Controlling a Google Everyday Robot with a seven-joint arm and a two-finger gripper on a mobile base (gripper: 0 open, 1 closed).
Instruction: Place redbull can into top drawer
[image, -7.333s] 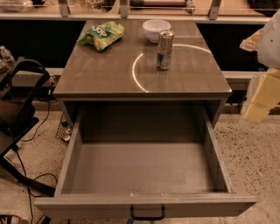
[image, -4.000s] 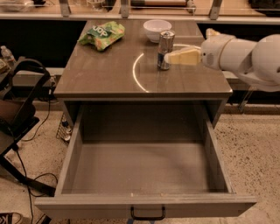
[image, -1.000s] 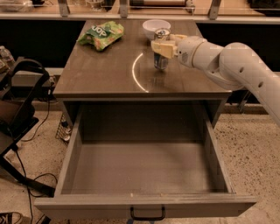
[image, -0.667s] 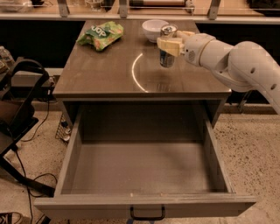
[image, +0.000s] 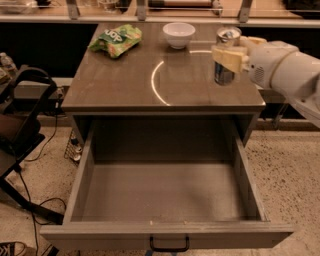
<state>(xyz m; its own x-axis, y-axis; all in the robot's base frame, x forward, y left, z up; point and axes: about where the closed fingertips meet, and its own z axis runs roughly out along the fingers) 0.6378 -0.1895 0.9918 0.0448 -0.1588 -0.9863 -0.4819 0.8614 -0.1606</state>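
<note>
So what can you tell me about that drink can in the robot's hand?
The can is slim and made of silvery metal, with a dark blue lower part and a shiny top. It stands upright over the right side of the tabletop, with the cream-coloured hand shut around its middle. Its base is off the wood.

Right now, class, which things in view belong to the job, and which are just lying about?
Job: slim silver-and-blue redbull can, held by the gripper at the right of the wooden table; open grey-brown wooden top drawer.
Lying about: white bowl; green snack bag.
</note>
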